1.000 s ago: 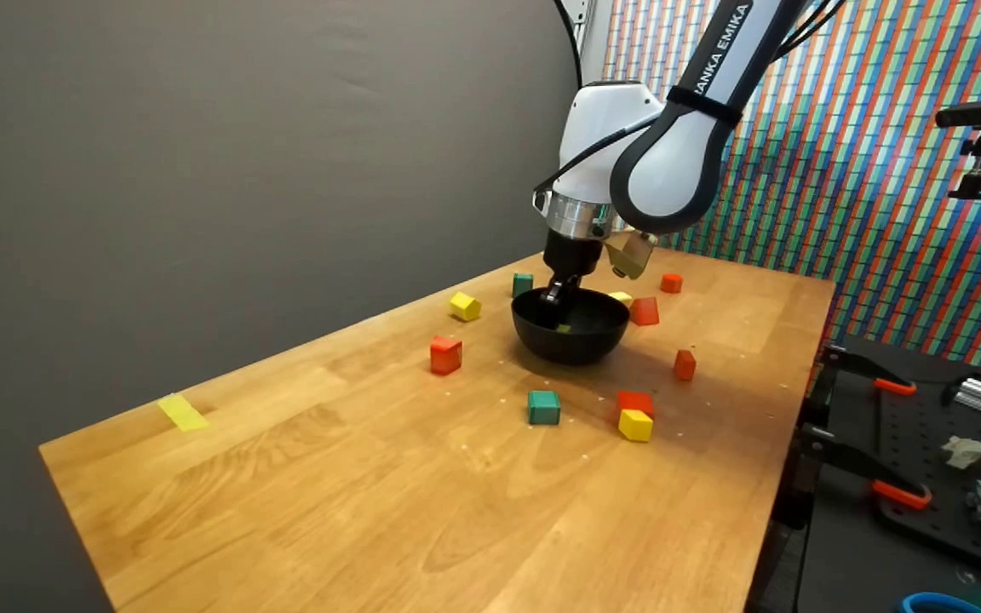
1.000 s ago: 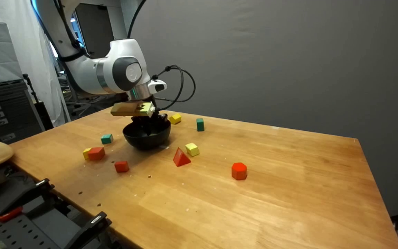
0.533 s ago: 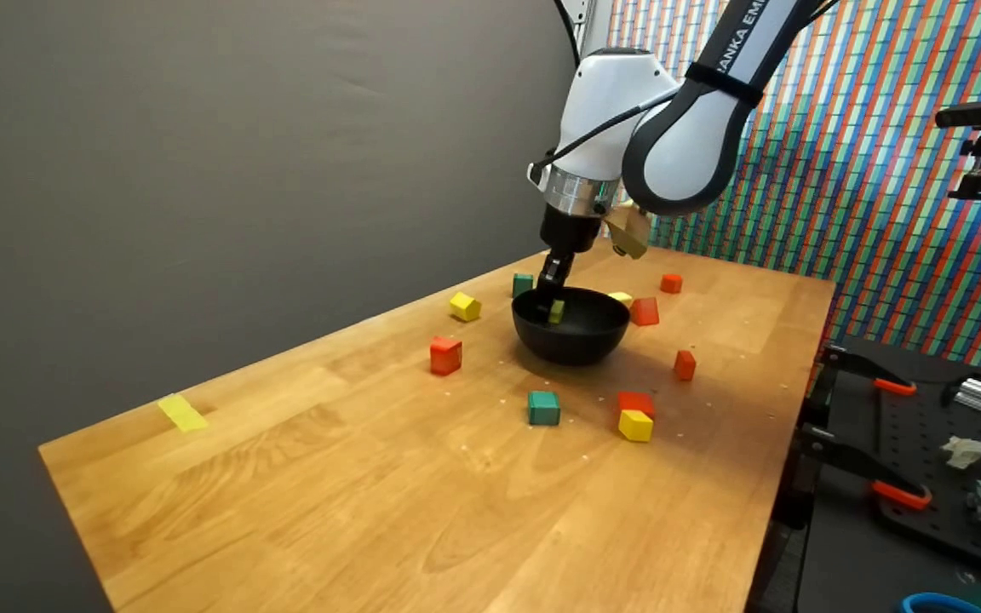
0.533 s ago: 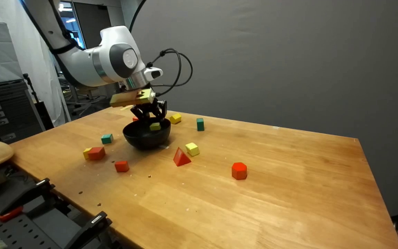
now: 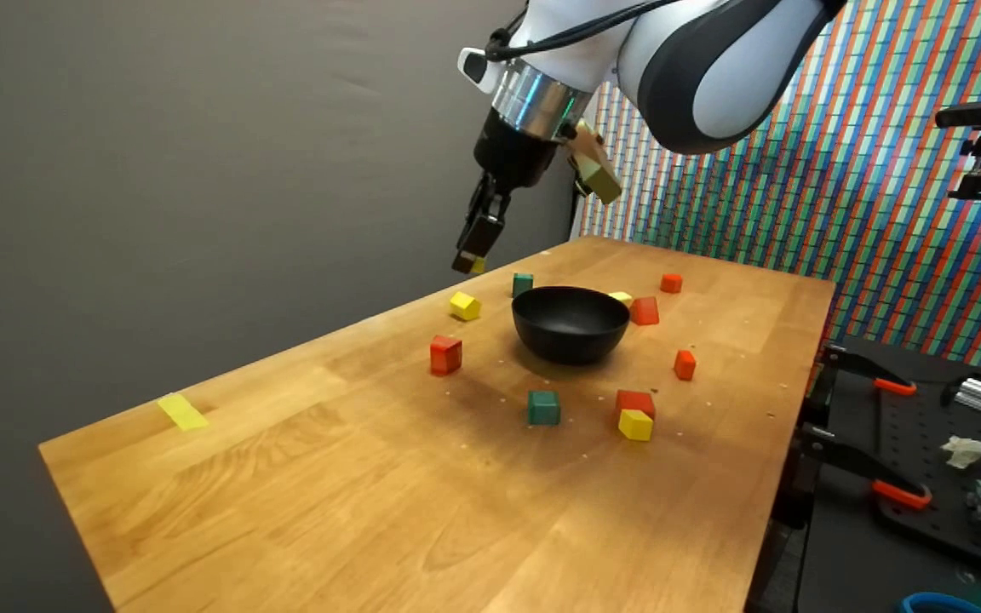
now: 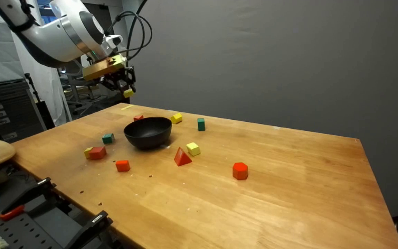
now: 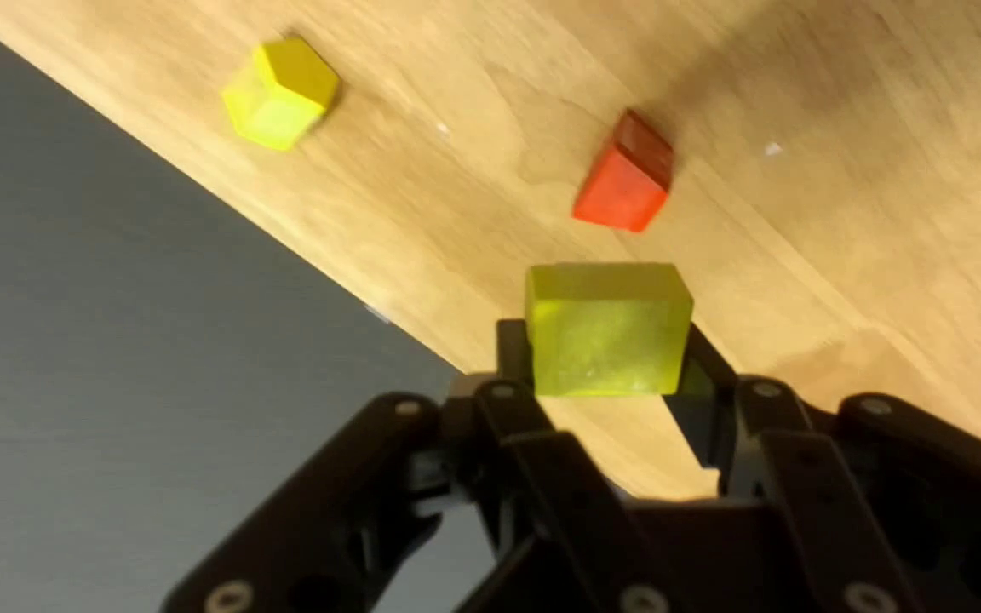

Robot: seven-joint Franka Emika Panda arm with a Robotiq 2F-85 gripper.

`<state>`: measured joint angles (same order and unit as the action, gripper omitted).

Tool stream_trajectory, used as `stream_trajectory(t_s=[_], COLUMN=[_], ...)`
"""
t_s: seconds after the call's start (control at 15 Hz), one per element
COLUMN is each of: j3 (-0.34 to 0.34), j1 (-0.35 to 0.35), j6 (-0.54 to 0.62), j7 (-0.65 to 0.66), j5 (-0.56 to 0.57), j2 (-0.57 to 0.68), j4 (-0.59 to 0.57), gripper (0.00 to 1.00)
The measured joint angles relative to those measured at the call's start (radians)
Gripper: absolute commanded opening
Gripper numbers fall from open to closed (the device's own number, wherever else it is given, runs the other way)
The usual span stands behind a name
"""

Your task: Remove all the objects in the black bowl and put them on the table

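Fingers (image 7: 514,353) clamp yellow block (image 7: 610,345) | table edge (image 7: 329,251) near | open air to bowl (image 5: 571,348)

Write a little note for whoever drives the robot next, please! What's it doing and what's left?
Tool: shut on a yellow block, held up in the air.
Black bowl: upright on the table; no block shows inside it in the exterior views.
Done: ten other blocks lie on the table.
Left: probably set the yellow block on the table, let go, then check the bowl.
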<state>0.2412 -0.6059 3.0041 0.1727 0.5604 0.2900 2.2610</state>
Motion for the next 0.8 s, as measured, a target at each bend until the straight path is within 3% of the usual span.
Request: stream_trajectory(t_s=[0.2,0.47,0.53,0.8], j3=[-0.108,-0.274,-0.304,-0.359], j1=[0.025,0.154,0.184,0.245], j6=[-0.003,-0.071,-0.101,-0.279], j7=[-0.080,-0.223,-0.253,-0.345], j5=[-0.070,-0.165,-0.178,-0.197], j2=[0.092,0.268,0.304,0.370], j4=[-0.070,-0.215,-0.253,-0.362], gripper=[0.18,0.18,0.58,0.89])
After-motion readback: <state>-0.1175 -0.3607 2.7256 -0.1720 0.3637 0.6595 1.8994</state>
